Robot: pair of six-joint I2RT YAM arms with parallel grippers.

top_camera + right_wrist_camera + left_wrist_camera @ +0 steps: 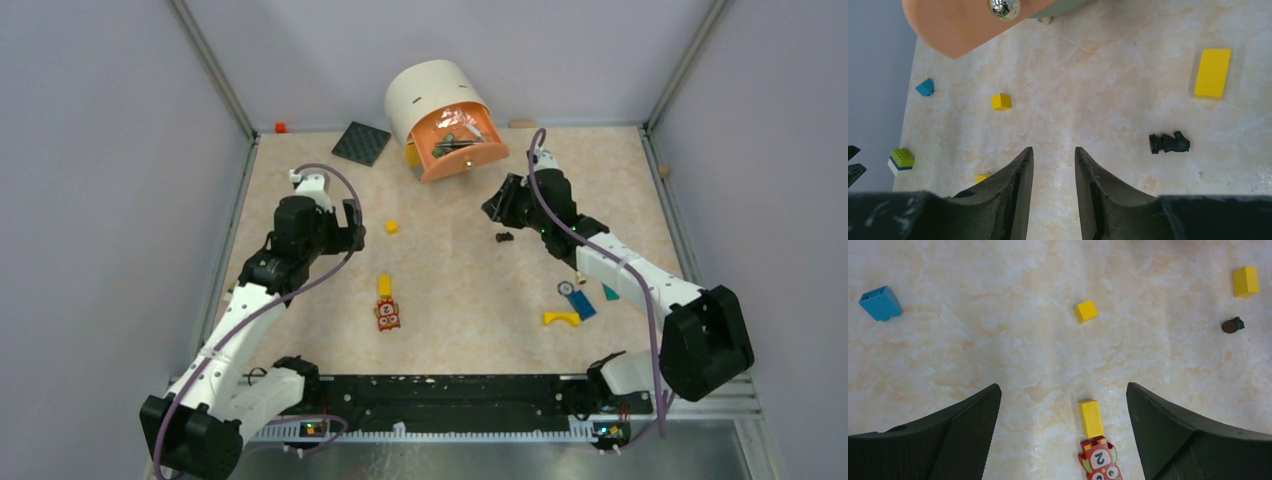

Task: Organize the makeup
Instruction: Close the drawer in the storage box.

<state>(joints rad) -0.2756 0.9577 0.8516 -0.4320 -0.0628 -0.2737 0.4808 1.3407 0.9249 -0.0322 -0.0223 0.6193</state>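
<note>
A black square compact [361, 143] lies at the back of the table, left of a cream storage box. Its open orange drawer [458, 140] holds several small dark and green makeup items. A small black piece [504, 238] [1169, 143] [1232, 325] lies on the table just near of my right gripper [495, 207] [1053, 150], whose jaws stand partly apart with nothing between them. My left gripper [352, 225] [1063, 387] hangs wide open and empty behind and to the left of a yellow block [1091, 418] and the owl tile [1100, 462].
Yellow blocks [392, 227] [385, 285] and the owl tile [387, 314] lie mid-table. Blue pieces [577, 300] and a yellow arch [561, 319] sit beside the right arm. A blue block [880, 303] and a green-topped brick [902, 159] lie at the left.
</note>
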